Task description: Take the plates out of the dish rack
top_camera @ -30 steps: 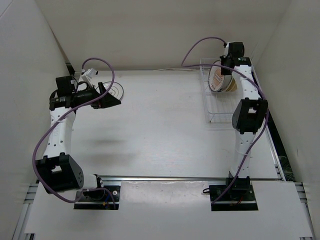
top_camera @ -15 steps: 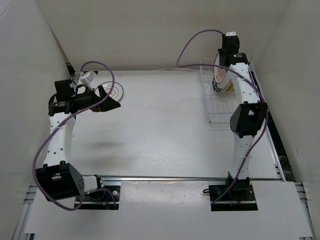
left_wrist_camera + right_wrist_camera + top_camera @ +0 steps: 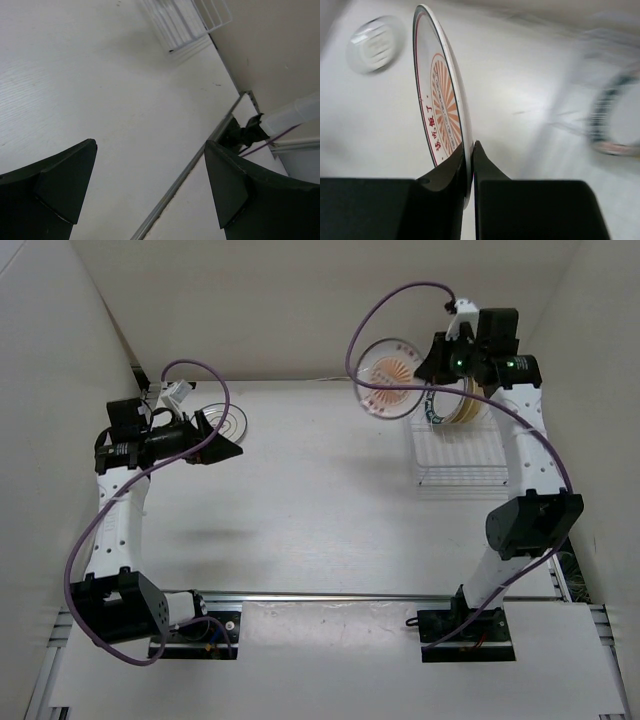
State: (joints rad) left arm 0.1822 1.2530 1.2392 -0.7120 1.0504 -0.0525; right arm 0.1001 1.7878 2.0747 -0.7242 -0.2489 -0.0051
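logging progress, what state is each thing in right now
dish rack: holds plates standing on edge
orange-patterned plate: on edge in the air, out of the rack
right gripper: shut on its rim
ringed plate: flat on the table, far left
left gripper: open, empty

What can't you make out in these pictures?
Top view: how many plates stand in the rack; they overlap behind the right arm.
Right wrist view: rack and its plates, blurred beyond the held orange plate.
Left wrist view: rack cut off by the top edge.
Top view: table plate, partly behind the left gripper.
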